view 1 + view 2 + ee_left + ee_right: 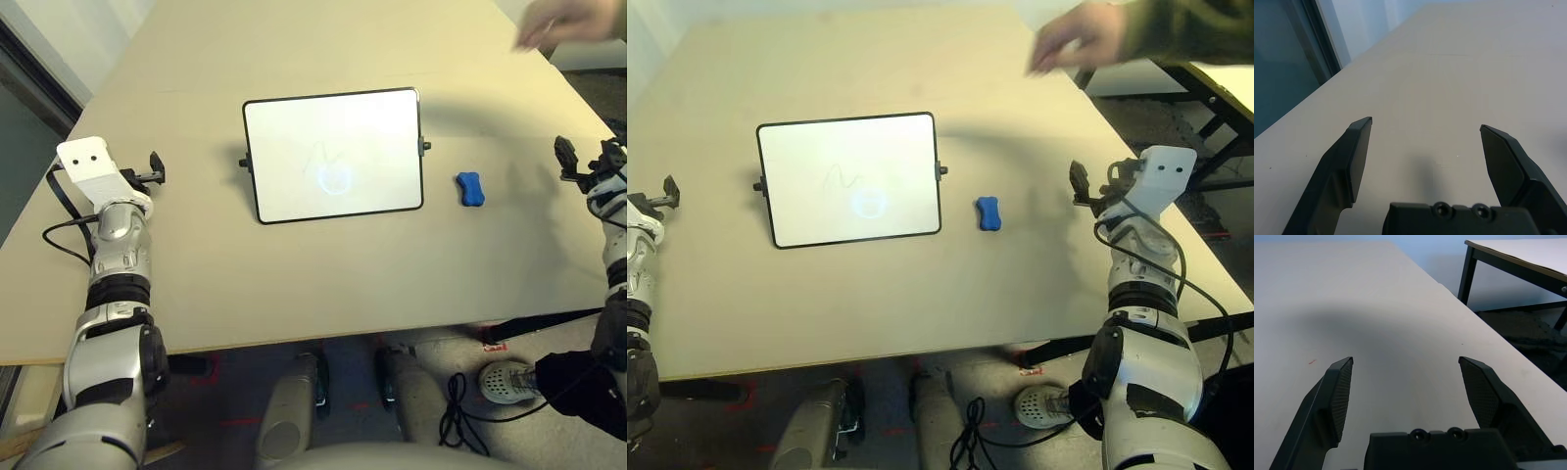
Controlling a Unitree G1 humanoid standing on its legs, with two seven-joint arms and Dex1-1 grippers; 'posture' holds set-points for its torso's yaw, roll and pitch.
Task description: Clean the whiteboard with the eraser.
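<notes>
The right gripper [1405, 382] hovers over the table [294, 284] near its 3 o'clock edge, fingers spread wide with nothing between them. The left gripper [1425, 147] mirrors it near the 9 o'clock edge, likewise spread and empty. Both forearms reach forward, roughly level. The eraser [469, 189] lies flat on the table, at 3 o'clock of the whiteboard [333, 155] and near it. The board stands mid-table, bearing a faint squiggle. A person's hand [1078, 39] hangs above the table at 1 o'clock, apart from everything.
</notes>
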